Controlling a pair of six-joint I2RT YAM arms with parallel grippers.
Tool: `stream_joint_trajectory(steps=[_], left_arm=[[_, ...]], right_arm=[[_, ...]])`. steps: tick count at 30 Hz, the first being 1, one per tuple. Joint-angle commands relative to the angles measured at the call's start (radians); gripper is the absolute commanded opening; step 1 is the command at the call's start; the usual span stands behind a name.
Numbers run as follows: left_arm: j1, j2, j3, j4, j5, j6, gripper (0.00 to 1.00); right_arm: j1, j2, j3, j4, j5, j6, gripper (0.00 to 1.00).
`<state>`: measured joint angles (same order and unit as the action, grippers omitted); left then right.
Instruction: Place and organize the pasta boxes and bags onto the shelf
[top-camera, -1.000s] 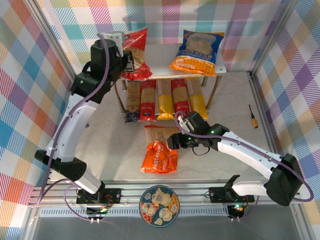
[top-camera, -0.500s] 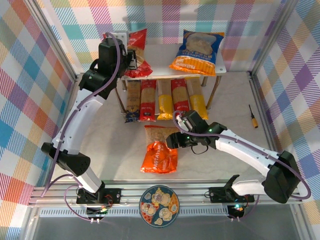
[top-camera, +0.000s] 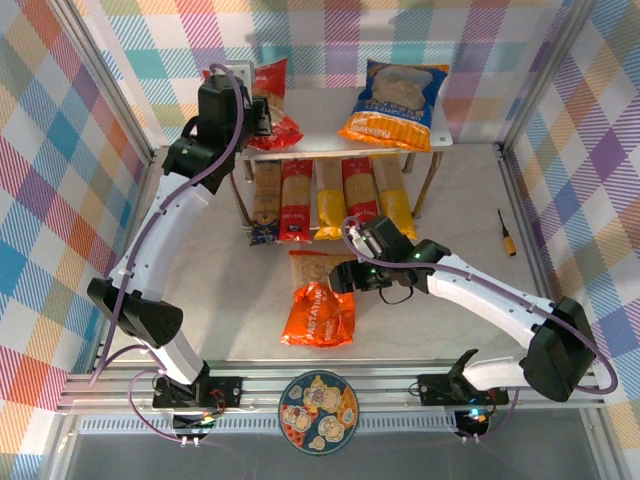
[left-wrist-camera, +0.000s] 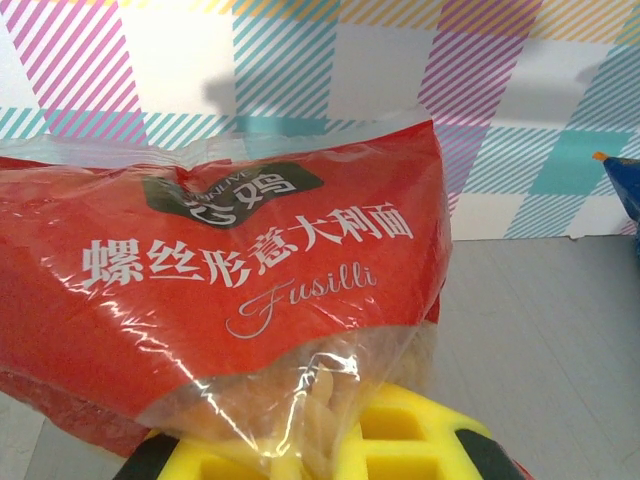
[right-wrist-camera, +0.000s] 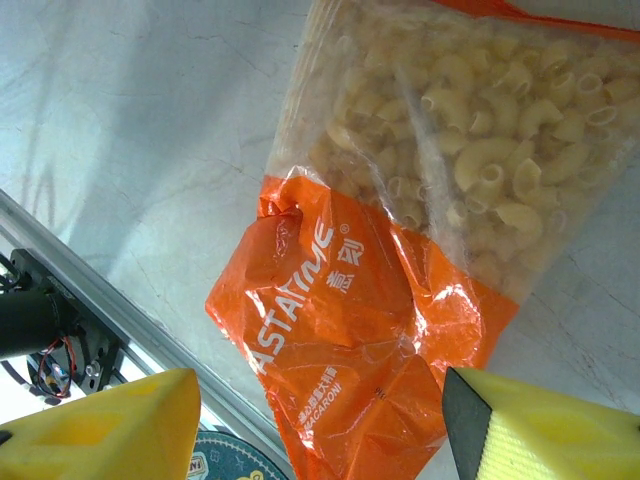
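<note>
Left gripper (top-camera: 262, 114) jaws seemingly pinch red bag (left-wrist-camera: 200, 270) edge, fingertips cut off; right gripper (right-wrist-camera: 320, 430) jaws spread over orange bag (right-wrist-camera: 340, 300).

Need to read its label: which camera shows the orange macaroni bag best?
The right wrist view: the crinkly orange macaroni bag lies close below, its print and clear window sharp. The top external view shows it small, print unreadable.
</note>
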<state>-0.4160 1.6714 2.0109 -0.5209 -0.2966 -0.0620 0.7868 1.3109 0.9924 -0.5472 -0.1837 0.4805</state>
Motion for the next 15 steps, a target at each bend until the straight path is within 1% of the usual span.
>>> stream_joint_trajectory(steps=[1,4,9,15], left_arm=[[0.022,0.001,-0.014,0.077,0.028,0.008,0.07],[0.035,0.015,-0.02,0.073,0.043,0.003,0.08],[0.051,0.042,-0.027,0.083,0.09,0.005,0.18],[0.054,0.074,-0.038,0.098,0.161,0.019,0.26]], right_arm=[[0.008,0.008,0.026,-0.025,0.0,-0.024,0.66],[0.008,0.01,0.026,-0.024,0.0,-0.022,0.66],[0.008,0.012,0.027,-0.029,0.002,-0.022,0.66],[0.008,0.012,0.027,-0.03,0.003,-0.019,0.66]])
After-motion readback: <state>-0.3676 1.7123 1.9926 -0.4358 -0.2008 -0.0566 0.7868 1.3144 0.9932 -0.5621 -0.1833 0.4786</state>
